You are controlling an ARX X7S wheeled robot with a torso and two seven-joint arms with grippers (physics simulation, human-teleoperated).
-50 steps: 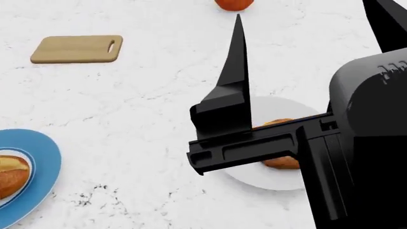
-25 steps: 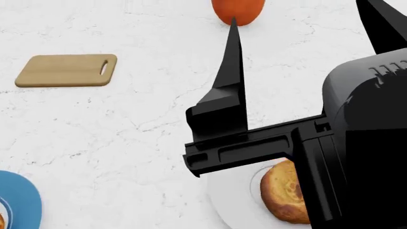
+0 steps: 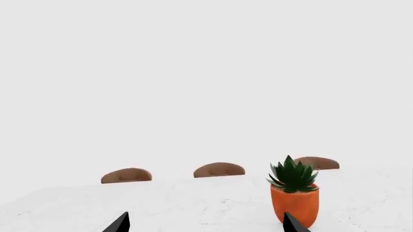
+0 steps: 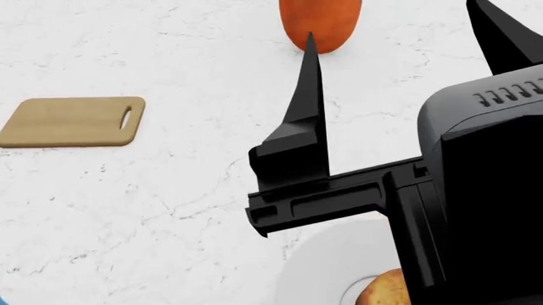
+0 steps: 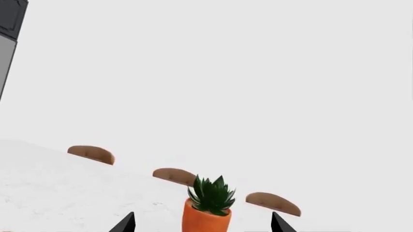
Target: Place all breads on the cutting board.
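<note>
The light-wood cutting board (image 4: 72,122) lies flat at the left of the head view, bare, its slot handle toward the right. Only an edge of one golden-brown bread (image 4: 386,291) shows, on the white plate (image 4: 318,270) at the bottom, half hidden behind a black arm. That arm's gripper, which I take for my right gripper (image 4: 388,17), is raised over the table and open, fingers far apart, nothing between them. In the wrist views the left gripper (image 3: 205,223) and right gripper (image 5: 202,222) each show only two spread fingertips with nothing between.
An orange pot (image 4: 321,22) stands at the far side of the white marbled table (image 4: 170,210). It holds a spiky green plant (image 3: 293,175) (image 5: 211,193). Three brown chair backs (image 3: 219,169) rise beyond the table's far edge.
The head view has swung toward the far side: board, pot and white plate slid down the frame. The blue plate with its loaf went out of view. The gripper stays open.
</note>
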